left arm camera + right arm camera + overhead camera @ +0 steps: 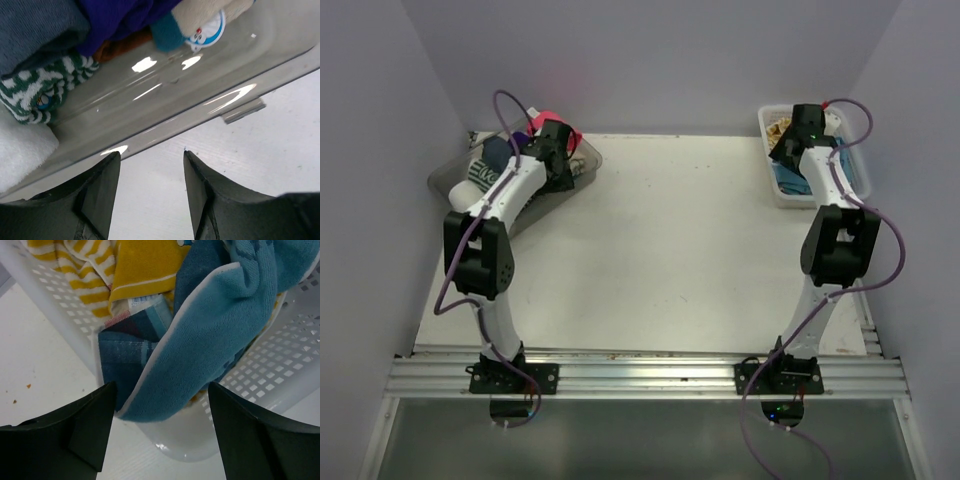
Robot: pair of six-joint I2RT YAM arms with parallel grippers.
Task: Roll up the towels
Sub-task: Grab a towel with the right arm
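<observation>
A: L gripper (151,156)?
B: Jaws apart, empty, just outside clear tray (210,90); green-white towel (35,95) inside w/ others
A: R gripper (161,387)?
B: Wide apart, nothing held, over blue towel (210,335) in white basket (260,370)

Towels (788,180) in tray (588,158) and basket (782,198)

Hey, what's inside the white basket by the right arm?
The white basket holds a teal-blue towel draped over its rim, a mustard towel, a yellow-striped one and a checked blue cloth. Whatever lies beneath them is covered.
</observation>
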